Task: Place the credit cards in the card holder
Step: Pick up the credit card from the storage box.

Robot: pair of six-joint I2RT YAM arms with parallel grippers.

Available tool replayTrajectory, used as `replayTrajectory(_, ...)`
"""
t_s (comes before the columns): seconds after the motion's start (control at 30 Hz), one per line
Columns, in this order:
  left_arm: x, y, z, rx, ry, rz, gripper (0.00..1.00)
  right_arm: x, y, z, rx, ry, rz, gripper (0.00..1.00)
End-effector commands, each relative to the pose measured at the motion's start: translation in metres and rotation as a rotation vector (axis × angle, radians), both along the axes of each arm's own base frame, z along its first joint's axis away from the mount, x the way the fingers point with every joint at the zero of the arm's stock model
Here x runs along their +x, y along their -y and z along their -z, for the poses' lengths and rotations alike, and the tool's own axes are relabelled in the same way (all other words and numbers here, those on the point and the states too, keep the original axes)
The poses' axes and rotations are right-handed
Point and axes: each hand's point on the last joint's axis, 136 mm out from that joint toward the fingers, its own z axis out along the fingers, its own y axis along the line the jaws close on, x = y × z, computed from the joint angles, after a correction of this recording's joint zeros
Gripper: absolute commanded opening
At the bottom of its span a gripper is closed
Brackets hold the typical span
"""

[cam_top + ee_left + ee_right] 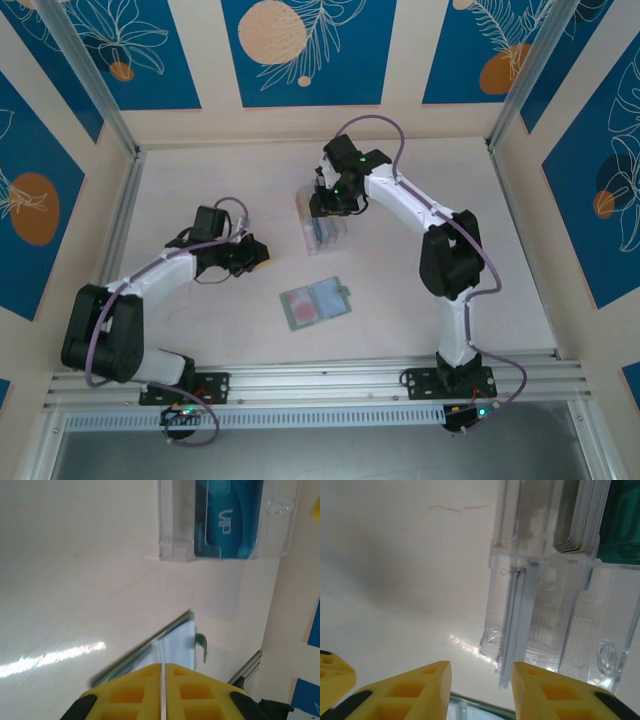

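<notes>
Top external view: the card holder point(315, 303) lies open on the surface point(200, 180), a red card point(299, 308) in one clear pocket. It sits at about 4 o'clock from the left claw point(250, 255) and 6 o'clock from the right claw point(325, 205). The right claw hangs over the clear rack point(322, 228). Left wrist view: the left claw's fingers are pressed together, with the holder just beyond at 12 o'clock and a teal card point(230, 520) in the rack farther on. Right wrist view: the fingers point(420, 690) stand apart; a pale glassy edge spans the gap, and I cannot tell whether it is gripped.
</notes>
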Motion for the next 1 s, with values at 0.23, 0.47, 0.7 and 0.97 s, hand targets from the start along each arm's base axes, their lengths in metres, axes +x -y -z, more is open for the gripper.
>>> replayTrajectory(0.23, 0.057, 0.028, 0.0, -0.108, 0.019, -0.001, 0.09, 0.001, 0.003, 0.024, -0.121, -0.035, -0.029, 0.4)
replayTrajectory(0.47, 0.071, 0.045, 0.02, -0.138, -0.02, 0.008, 0.09, 0.0, -0.005, 0.034, -0.134, -0.055, -0.054, 0.4)
replayTrajectory(0.7, 0.074, 0.06, 0.035, -0.144, -0.043, 0.03, 0.09, -0.001, -0.012, 0.036, -0.146, -0.062, -0.079, 0.39)
replayTrajectory(0.97, 0.076, 0.07, 0.052, -0.162, -0.07, 0.041, 0.09, -0.005, -0.021, 0.032, -0.088, -0.081, -0.091, 0.38)
